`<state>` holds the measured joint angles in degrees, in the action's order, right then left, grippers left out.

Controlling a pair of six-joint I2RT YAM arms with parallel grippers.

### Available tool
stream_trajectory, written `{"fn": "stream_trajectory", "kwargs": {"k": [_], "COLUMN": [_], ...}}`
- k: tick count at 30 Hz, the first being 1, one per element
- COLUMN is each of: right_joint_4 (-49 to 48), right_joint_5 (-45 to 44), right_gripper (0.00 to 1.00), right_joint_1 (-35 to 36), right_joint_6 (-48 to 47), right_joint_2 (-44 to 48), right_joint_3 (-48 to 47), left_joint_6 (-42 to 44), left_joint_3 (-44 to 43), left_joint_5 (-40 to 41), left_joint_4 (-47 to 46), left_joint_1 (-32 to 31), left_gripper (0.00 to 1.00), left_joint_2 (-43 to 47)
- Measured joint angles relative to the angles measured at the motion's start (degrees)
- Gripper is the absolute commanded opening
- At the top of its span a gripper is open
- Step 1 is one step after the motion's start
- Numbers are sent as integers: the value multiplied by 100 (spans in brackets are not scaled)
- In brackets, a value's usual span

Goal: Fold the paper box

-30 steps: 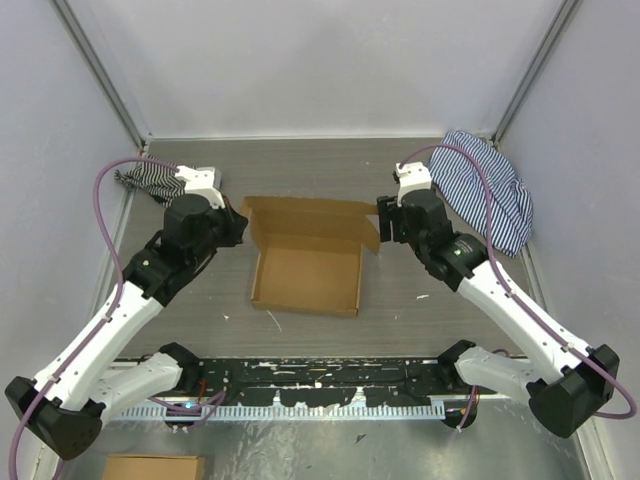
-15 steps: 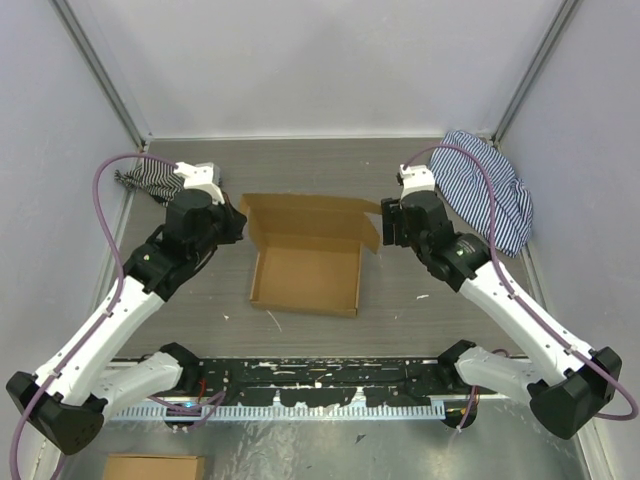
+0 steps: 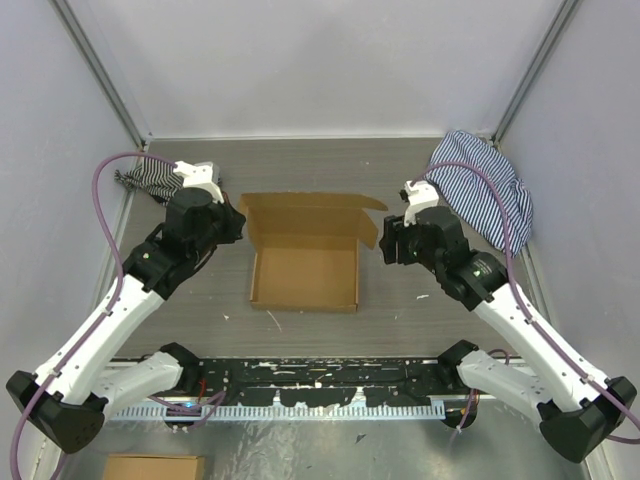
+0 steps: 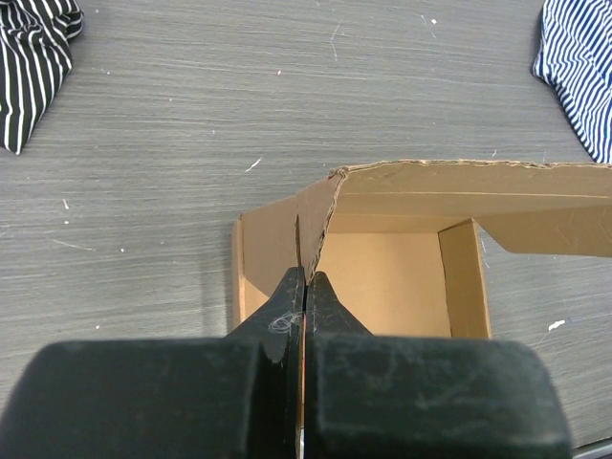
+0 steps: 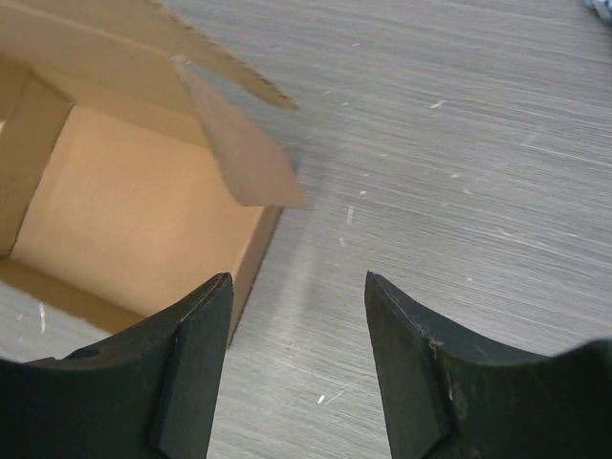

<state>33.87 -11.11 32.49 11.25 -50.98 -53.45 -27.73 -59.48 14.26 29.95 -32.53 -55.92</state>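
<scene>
Your left hand (image 4: pixel 304 277) is pinched shut on the left edge of the box (image 4: pixel 382 277); your right hand (image 5: pixel 296 282) gapes empty beside it, so pulling could drag or tear it.

Bright, even light; soft shadows; wrist-view foreground seemingly slightly blurred.

One box (image 3: pixel 305 275), two grippers, the left gripper (image 3: pixel 240 224) and the right gripper (image 3: pixel 386 241), and two striped cloths, the left cloth (image 3: pixel 150 181) far left, the right cloth (image 3: pixel 488 190) far right, share one table (image 3: pixel 300 165).
</scene>
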Motion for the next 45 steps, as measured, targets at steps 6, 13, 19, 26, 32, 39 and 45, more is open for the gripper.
{"fn": "stream_trajectory", "kwargs": {"k": [6, 13, 19, 26, 32, 39, 45], "right_joint_4": [-306, -852, -1355, -1606, -1604, -1631, -1648], "right_joint_5": [621, 673, 664, 787, 828, 557, 181], "right_gripper": [57, 57, 53, 24, 15, 14, 15], "right_joint_1": [2, 2, 2, 2, 50, 299, 568], "right_joint_6": [-264, -426, -505, -411, 17, 616, 870], "right_joint_2": [-258, -334, -588, -1008, -1392, -1550, -1683], "right_joint_3": [251, 579, 584, 546, 282, 179, 81], "left_joint_6": [-50, -90, -105, -146, -192, -271, -304], "left_joint_3": [0, 0, 4, 46, 92, 190, 227], "left_joint_5": [-2, -4, -59, -177, -275, -304, -297], "left_joint_4": [-2, 0, 0, -15, -107, -179, -197], "left_joint_1": [0, 0, 0, 2, -4, -26, -83], "left_gripper": [0, 0, 0, 0, 0, 0, 0], "left_joint_2": [-9, -4, 15, 22, 46, 127, 186]}}
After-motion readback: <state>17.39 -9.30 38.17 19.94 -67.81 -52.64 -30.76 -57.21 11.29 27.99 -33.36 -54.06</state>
